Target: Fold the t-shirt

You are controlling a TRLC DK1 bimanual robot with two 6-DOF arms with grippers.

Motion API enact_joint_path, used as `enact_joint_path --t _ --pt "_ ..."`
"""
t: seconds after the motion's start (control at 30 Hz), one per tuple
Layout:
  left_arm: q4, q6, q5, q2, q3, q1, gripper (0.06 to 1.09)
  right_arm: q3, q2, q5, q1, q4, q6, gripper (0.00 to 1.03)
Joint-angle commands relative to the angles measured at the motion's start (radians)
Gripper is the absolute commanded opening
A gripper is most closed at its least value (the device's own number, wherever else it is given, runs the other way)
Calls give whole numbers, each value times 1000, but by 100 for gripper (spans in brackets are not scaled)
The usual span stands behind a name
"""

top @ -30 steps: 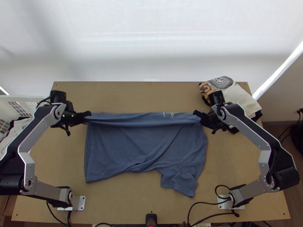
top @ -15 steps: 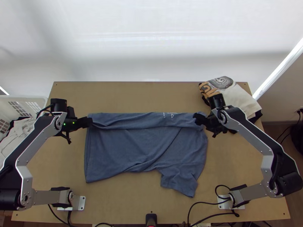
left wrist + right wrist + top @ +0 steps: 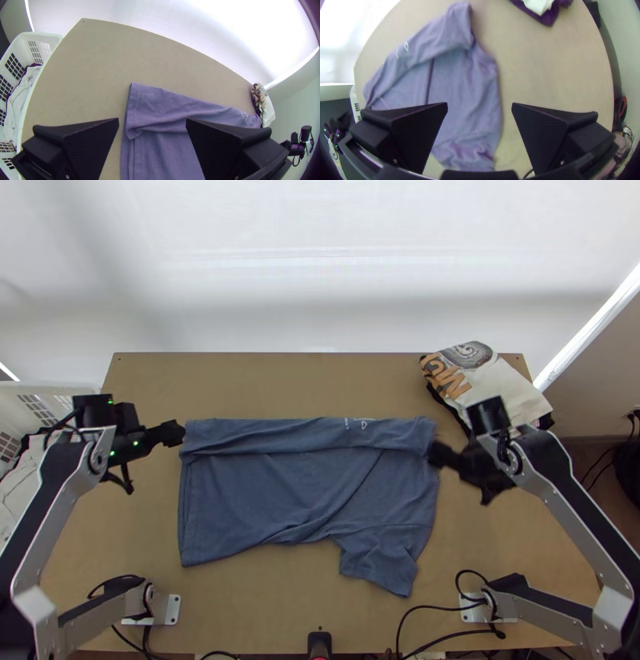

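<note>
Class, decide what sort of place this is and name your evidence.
Probably a robotics workspace for practising laundry: robot arms bolted to a wooden table, a blue t-shirt partly folded, and a basket of clothes alongside.

Two robot arms bend outward at the elbows, with their open grippers turned inward toward each other.
In the top view, the left arm [image 3: 56, 500] goes out from its base at lower left, then slants up to a black wrist [image 3: 100, 412] with small green lights; the left gripper [image 3: 174, 433] points toward the middle. The right arm [image 3: 572, 500] roughly mirrors it from lower right, and the right gripper [image 3: 438, 454], slightly blurred, points inward and a little up the picture. In the wrist views, the left gripper [image 3: 152, 123] and right gripper [image 3: 479, 107] each show two flat, black, ribbed fingers [image 3: 420, 133] standing wide apart.
</note>
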Motion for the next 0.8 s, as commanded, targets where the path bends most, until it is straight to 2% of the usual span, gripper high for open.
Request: enact_joint_path --t 0.0,0.07,0.13,0.27,0.5,0.6,0.77 --pt "-40 2 11 -66 -35 -5 104 -87 -37 -41 29 -79 9 91" --pt "-58 2 11 -86 -38 -6 104 -148 -86 -101 33 -78 15 90" --pt "-61 2 11 -102 -47 -9 103 -189 -106 -117 43 -79 15 84" --pt "-81 2 11 -112 -50 -9 103 -252 -123 -116 41 -73 -14 60" --pt "-125 2 11 -118 -20 -12 103 -347 -109 -117 50 -32 -50 57" --pt "-139 3 11 -119 -15 -12 103 -366 -89 -117 50 10 -63 52" --pt "-147 3 11 -119 -16 -17 103 -375 -37 -121 72 66 -61 52"
